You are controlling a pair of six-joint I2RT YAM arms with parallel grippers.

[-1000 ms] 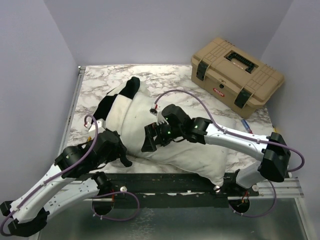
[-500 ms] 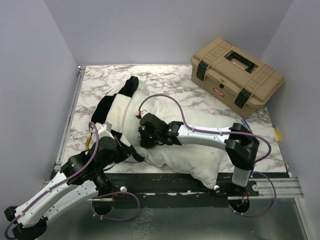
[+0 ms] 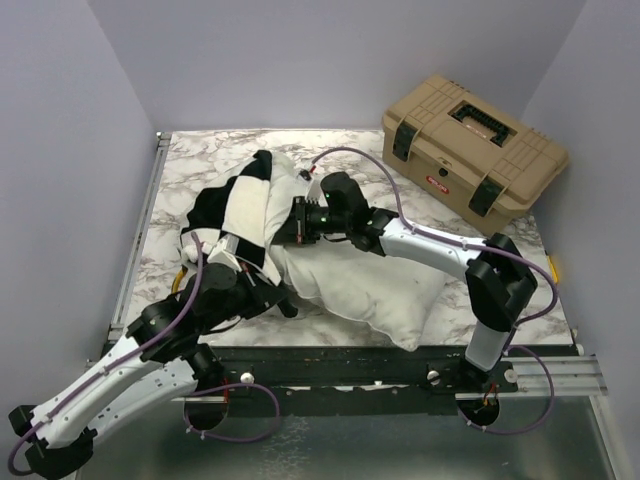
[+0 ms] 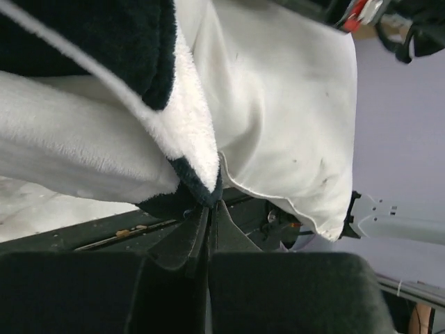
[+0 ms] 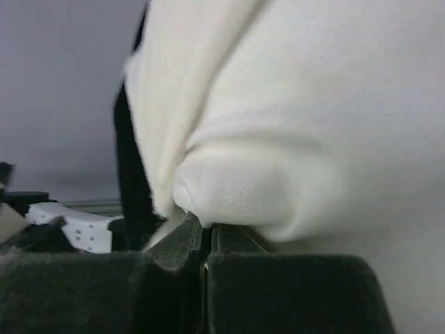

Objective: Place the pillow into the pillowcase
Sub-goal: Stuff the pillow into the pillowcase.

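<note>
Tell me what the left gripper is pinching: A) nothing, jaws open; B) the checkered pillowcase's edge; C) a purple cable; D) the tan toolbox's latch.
B: the left wrist view shows the left gripper closed on a fuzzy black-and-white fold of the pillowcase, beside the smooth white pillow.

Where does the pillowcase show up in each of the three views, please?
Top: pillowcase left of centre, draped over the pillow's left end.
Left wrist: pillowcase fills the upper left, its corner pinched in the left gripper.
Right wrist: perhaps the dark strip left of centre; cannot be sure.
Shared landmark: the pillow, in all three.
</note>
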